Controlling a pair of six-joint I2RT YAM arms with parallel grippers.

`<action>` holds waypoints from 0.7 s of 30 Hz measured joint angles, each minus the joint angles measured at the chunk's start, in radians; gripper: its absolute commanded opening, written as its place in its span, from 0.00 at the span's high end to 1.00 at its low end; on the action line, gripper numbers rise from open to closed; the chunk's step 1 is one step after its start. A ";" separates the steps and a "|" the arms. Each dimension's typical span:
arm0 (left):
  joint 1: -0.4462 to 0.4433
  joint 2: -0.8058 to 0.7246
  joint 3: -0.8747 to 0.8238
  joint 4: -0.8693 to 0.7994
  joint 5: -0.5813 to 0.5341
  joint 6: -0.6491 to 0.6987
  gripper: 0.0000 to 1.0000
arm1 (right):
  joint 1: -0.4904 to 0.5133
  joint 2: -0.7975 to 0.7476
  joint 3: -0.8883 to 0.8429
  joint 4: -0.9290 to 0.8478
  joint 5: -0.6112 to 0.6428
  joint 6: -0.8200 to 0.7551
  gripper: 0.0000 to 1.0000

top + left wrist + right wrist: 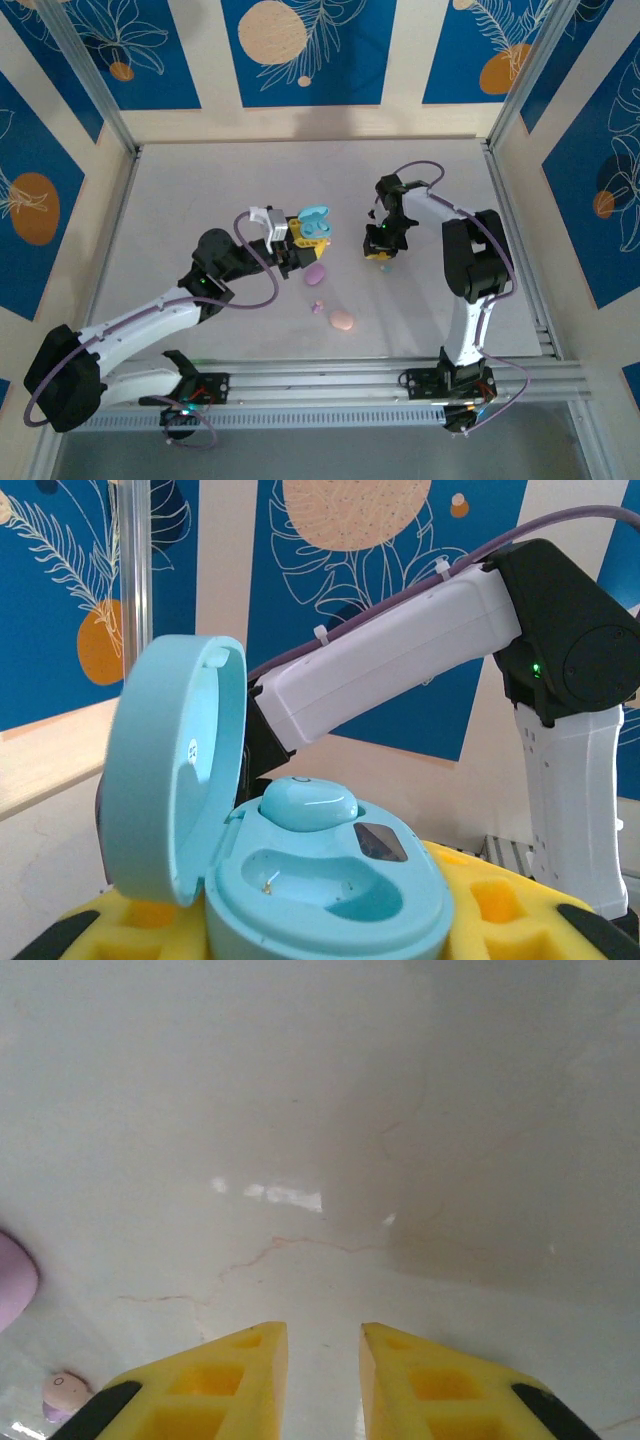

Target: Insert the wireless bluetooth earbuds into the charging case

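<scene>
My left gripper [303, 238] [330, 935] is shut on the light blue charging case [315, 222] [330, 880] and holds it up with the lid swung open. One light blue earbud [308, 802] sits in the far slot, while the near slot is empty. My right gripper [383, 248] [323, 1332] hangs low over the table to the right of the case. Its yellow fingers [235, 1360] stand a narrow gap apart with bare table showing between them. A small light blue nub [385, 258] lies right at its tips; whether it touches them I cannot tell.
A purple oval case [315, 273] [12, 1285] lies below the held case. A tiny purple earbud [318, 307] [62, 1390] and a pink oval case [342, 320] lie nearer the front edge. Aluminium frame posts and patterned walls ring the table [200, 200].
</scene>
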 measured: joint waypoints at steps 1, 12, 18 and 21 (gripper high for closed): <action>0.000 -0.001 -0.001 0.001 -0.001 0.000 0.72 | 0.002 -0.014 -0.013 0.015 0.012 0.011 0.68; 0.000 -0.025 -0.027 0.000 -0.015 0.000 0.72 | -0.093 -0.306 -0.242 0.079 0.022 0.226 0.59; 0.000 -0.025 -0.027 0.001 -0.015 0.000 0.72 | -0.143 -0.299 -0.337 0.139 -0.075 0.291 0.59; 0.000 -0.025 -0.027 0.001 -0.015 0.000 0.72 | -0.143 -0.278 -0.343 0.175 -0.120 0.310 0.59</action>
